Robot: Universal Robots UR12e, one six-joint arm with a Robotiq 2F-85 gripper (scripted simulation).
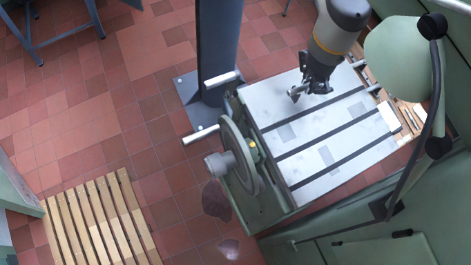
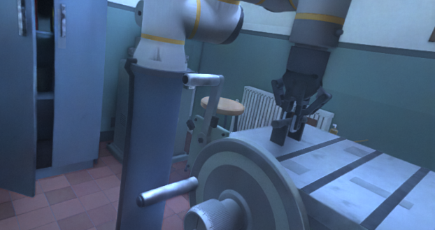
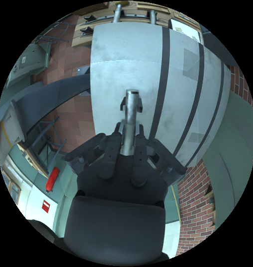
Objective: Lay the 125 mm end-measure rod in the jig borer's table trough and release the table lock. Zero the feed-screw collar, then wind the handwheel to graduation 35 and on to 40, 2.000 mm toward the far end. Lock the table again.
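My gripper (image 1: 315, 88) (image 2: 293, 123) (image 3: 128, 129) is closed on the steel end-measure rod (image 1: 297, 90) (image 3: 129, 114), which I hold level just above the far left part of the grey jig borer table (image 1: 319, 123). The rod's free end sits over a small dark V-block (image 2: 279, 134) (image 3: 131, 104) on the table top. The handwheel (image 1: 239, 154) (image 2: 244, 184) with its knurled collar (image 2: 209, 214) is at the table's near end. A steel lever (image 1: 201, 134) (image 2: 168, 191) sticks out beside the handwheel. A second lever (image 1: 222, 79) (image 2: 202, 79) stands higher up by the column.
The arm's dark column (image 1: 218, 37) rises close to the table's left side. Three dark slots (image 1: 322, 137) run along the table. A wooden tray with tools (image 1: 409, 113) lies past the far end. The green machine head (image 1: 399, 57) overhangs the right side. A wooden duckboard (image 1: 100, 220) lies on the tiled floor.
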